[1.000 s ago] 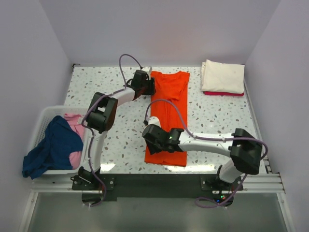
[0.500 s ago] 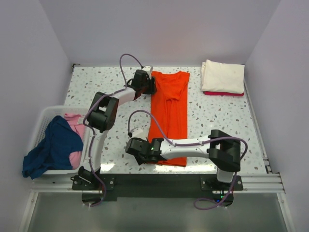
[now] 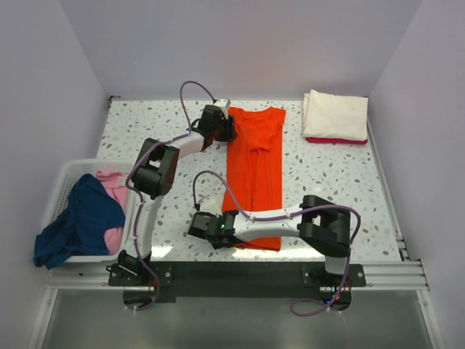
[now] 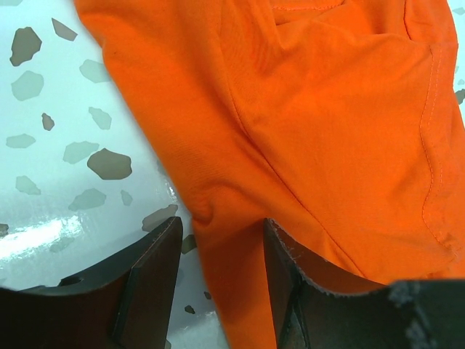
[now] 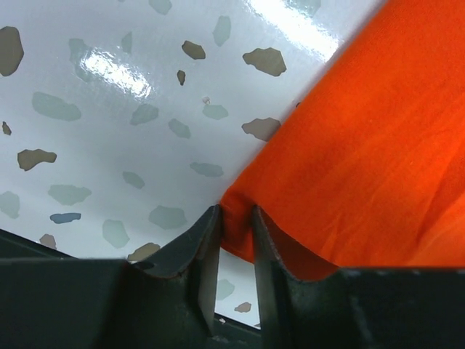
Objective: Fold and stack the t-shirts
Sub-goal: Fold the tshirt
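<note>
Orange shirt (image 3: 254, 174): we find it flat on the middle of the table (image 3: 327, 182), folded lengthwise into a narrow strip. The collar end is at the far side and the hem end is by the near edge.
Left gripper (image 4: 218, 291): we place it at the far left corner of the orange shirt, beside the collar end. Its jaws stand apart. The shirt's left edge runs down between them, and bare table shows between the cloth and the left jaw. We see no clamp on the cloth.
Right gripper (image 5: 236, 240): we place it at the near left corner of the orange shirt, with its arm reaching across the hem end from the right. Its jaws are drawn together on that corner, and the cloth lies unpinched in the narrow slot between them. We cannot tell whether the corner is off the table.
Cream shirt (image 3: 336, 114): folded, at the far right corner of the table, well apart from the orange shirt. It lies on top of the red shirt.
Red shirt (image 3: 330, 140): we see only a thin strip of it under the cream shirt's near edge.
Basket (image 3: 69, 169): white and slatted, at the near left, just beside the left arm.
Navy shirt (image 3: 80, 222): crumpled in the basket and spilling over its near left rim.
Pink shirt (image 3: 111, 185): crumpled in the basket, partly under the navy shirt, on the side nearest the left arm.
</note>
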Robot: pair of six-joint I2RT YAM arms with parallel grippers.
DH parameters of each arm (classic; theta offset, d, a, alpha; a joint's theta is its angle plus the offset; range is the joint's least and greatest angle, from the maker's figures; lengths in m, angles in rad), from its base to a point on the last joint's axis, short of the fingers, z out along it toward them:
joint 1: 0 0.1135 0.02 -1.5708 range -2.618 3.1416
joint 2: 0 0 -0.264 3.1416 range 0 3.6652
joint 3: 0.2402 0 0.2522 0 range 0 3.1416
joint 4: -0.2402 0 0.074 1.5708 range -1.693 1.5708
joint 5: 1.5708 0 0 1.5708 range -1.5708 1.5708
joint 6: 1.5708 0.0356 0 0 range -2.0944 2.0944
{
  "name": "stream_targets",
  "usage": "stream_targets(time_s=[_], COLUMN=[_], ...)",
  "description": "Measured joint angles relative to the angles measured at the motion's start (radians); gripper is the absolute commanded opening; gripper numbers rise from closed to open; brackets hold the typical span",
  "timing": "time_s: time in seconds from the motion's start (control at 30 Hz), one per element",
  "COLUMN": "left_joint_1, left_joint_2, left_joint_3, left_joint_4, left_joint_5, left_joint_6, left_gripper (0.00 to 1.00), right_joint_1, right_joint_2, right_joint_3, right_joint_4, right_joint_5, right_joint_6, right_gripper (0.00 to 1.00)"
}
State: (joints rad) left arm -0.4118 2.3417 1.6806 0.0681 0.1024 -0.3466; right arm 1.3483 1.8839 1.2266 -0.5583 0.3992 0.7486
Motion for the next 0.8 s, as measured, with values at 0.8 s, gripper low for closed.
stream_targets(time_s=[0.8], left_joint_1=[0.023], left_joint_2=[0.045], left_joint_3=[0.080], left_joint_4=[-0.052], left_joint_5=[-0.058], left_joint_6=[-0.002], left_gripper=[0.17], right_joint_1=[0.011], right_joint_2=[-0.103], right_joint_3=[-0.069], right_joint_4=[-0.008], right_joint_5=[-0.024], right_joint_6=[0.003], right_gripper=[0.00])
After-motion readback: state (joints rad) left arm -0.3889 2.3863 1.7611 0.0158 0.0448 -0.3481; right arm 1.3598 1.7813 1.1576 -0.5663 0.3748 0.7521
